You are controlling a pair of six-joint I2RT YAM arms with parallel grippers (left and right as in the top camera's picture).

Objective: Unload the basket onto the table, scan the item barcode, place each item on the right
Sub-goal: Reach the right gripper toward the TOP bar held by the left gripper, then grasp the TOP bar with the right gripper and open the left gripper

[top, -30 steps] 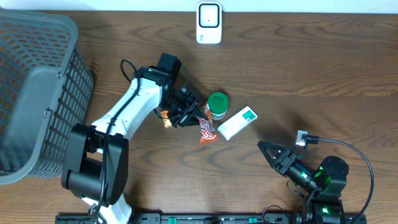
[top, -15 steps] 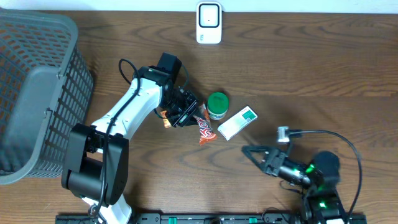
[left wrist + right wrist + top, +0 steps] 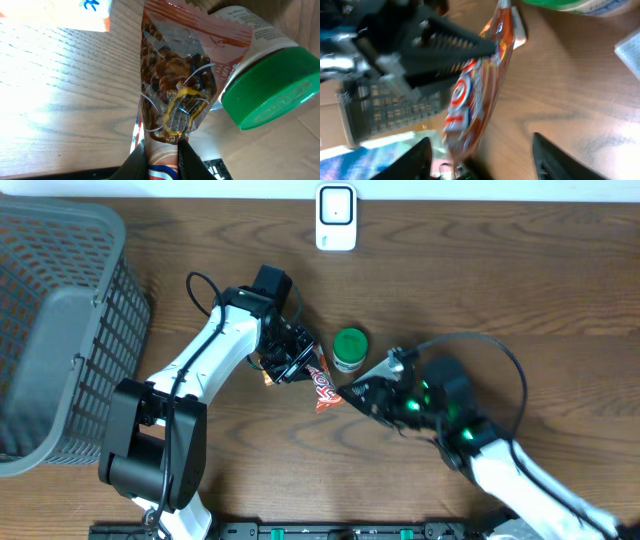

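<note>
Brown wood table [image 3: 560, 290] under all. Grey mesh basket [image 3: 40, 240] along left edge, biggest thing on it, well apart from rest. White L arm [image 3: 205, 360] up from near-left edge, angled right toward centre, black cable looped by wrist. R arm [image 3: 500, 465] in from near-right corner, stretched left toward centre, green lights on wrist, cable arched over it. White scanner [image 3: 336, 217] at far edge, mid-table, alone, well apart from both arms. Jar [image 3: 349, 348] w/ green lid upright at centre, just right of L gripper [image 3: 162, 152]. White box [image 3: 630, 50] only partly seen: corner at right edge of R wrist view, mostly hidden under R arm from overhead, just near-right of jar. Pkt [image 3: 322, 388], the item: orange-red snack wrapper w/ clear window showing brown clusters. At centre, just near of jar, between the two grippers, well apart from scanner w/ bare wood between. L gripper clamped narrow on middle of pkt, fingers [image 3: 135, 162] either side, wrapper squeezed between. Far crimped end of pkt next to jar body in L wrist view; touching or not, can't tell. Can't tell if pkt clear of table either. R gripper [image 3: 352, 392] spread wide, dark fingers [image 3: 417, 160] at both lower corners of R wrist view. One loose end of pkt in front of the gap, touching neither finger as far as seen. Small orange-white bit [image 3: 268, 378] just near-left of L gripper; can't tell what.
</note>
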